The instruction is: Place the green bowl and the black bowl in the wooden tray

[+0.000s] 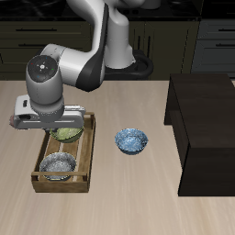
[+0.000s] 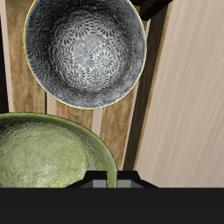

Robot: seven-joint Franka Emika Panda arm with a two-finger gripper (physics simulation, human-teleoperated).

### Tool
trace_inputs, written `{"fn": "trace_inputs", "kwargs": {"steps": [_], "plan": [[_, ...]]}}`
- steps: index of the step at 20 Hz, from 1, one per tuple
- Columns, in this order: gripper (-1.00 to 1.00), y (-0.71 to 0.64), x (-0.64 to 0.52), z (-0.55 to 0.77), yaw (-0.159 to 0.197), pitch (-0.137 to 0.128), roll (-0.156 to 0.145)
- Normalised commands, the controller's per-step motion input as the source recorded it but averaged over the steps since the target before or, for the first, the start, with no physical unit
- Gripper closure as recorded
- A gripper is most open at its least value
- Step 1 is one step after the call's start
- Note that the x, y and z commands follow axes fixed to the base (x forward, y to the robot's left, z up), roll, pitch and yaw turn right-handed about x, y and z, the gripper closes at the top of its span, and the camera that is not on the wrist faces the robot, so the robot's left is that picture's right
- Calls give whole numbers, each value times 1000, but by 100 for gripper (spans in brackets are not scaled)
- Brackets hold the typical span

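The wooden tray (image 1: pixel 88 154) lies on the table under my arm. The black bowl (image 1: pixel 58 164) sits upright in the tray's end nearer the table's front edge; in the wrist view its speckled grey inside (image 2: pixel 85 52) faces up. The green bowl (image 1: pixel 67 134) is in the tray's farther end, directly under my gripper (image 1: pixel 64 125). In the wrist view the green bowl (image 2: pixel 44 157) fills the space beside the gripper (image 2: pixel 112 180), whose fingertips stand close together at the bowl's rim, shut on it. Tray slats (image 2: pixel 131 114) show between the two bowls.
A blue-white patterned bowl (image 1: pixel 131 140) stands on the table beside the tray. A large dark cabinet block (image 1: pixel 207 119) occupies the table's side beyond that bowl. Dark drawers run along the back.
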Motion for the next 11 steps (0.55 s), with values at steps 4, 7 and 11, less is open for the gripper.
{"fn": "trace_inputs", "kwargs": {"steps": [4, 7, 11], "plan": [[100, 183, -25, -408, 39, 45, 22], [100, 147, -101, -451, 69, 61, 18], [-100, -22, -184, -248, 26, 47, -21]]}}
